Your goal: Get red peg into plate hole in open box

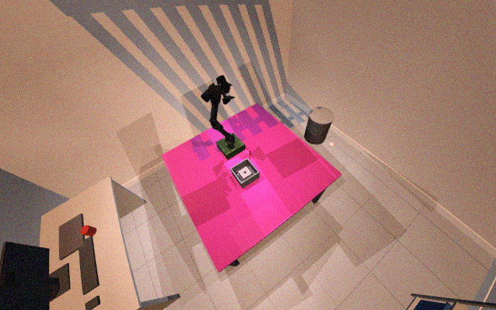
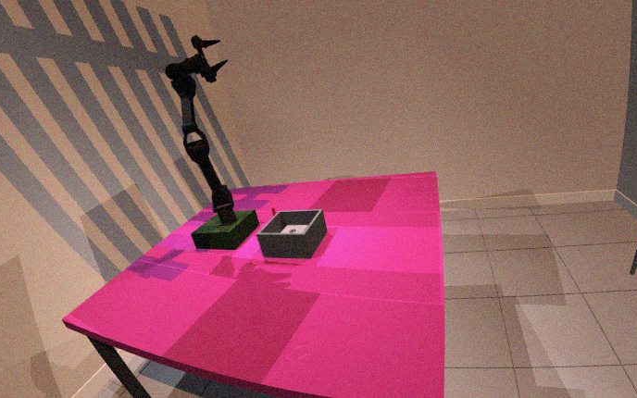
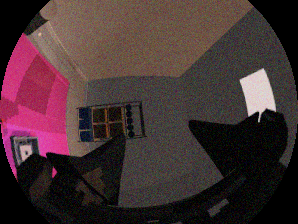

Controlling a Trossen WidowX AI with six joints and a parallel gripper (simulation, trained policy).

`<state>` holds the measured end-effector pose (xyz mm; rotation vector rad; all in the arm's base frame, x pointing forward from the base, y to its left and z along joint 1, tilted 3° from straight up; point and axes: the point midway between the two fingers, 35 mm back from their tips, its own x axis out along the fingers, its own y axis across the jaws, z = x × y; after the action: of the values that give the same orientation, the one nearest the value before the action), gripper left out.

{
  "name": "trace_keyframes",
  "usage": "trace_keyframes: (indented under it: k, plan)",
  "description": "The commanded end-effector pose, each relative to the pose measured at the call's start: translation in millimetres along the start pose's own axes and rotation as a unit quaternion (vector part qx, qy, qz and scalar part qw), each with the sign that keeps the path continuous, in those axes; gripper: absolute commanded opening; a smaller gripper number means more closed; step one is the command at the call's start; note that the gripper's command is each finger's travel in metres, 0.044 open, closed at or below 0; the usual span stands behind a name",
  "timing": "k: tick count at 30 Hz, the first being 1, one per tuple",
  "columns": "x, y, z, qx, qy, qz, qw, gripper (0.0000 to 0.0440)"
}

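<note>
The red peg (image 1: 249, 153) (image 2: 273, 211) stands on the pink table, beside the open grey box (image 1: 251, 181) (image 2: 286, 246), on the far side in the exterior view. The box holds a white plate (image 1: 241, 174) (image 2: 298, 228) (image 3: 30, 148) at its bottom, with a small dark hole in its middle and no peg in it. My gripper (image 1: 232, 91) (image 2: 223, 51) (image 3: 158, 130) is open and empty, high above the table and pointing sideways. The wrist view shows the box only at its left edge; the peg is not clearly seen there.
The arm stands on a green base block (image 1: 225, 151) (image 2: 212, 241) close beside the box and peg. The pink table (image 1: 265, 204) (image 2: 380, 252) carries them. A round bin (image 1: 316, 130) stands on the floor beyond the table, and a shelf (image 3: 100, 116) is far off in the wrist view.
</note>
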<state>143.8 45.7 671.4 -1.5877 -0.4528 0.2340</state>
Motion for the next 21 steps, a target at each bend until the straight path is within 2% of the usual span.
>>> trace_keyframes:
  k: [1, 2, 11, 21]
  plan:
    - [0, 0, -2, -0.016, 0.006, -0.001, 1.000, 0.0420]
    - [-1, -1, -3, -0.032, 0.012, -0.004, 0.999, 0.0440]
    - [-3, -9, -4, -0.178, 0.058, -0.032, 0.982, 0.0440]
    - [-5, -13, 1, -0.337, 0.101, -0.048, 0.935, 0.0440]
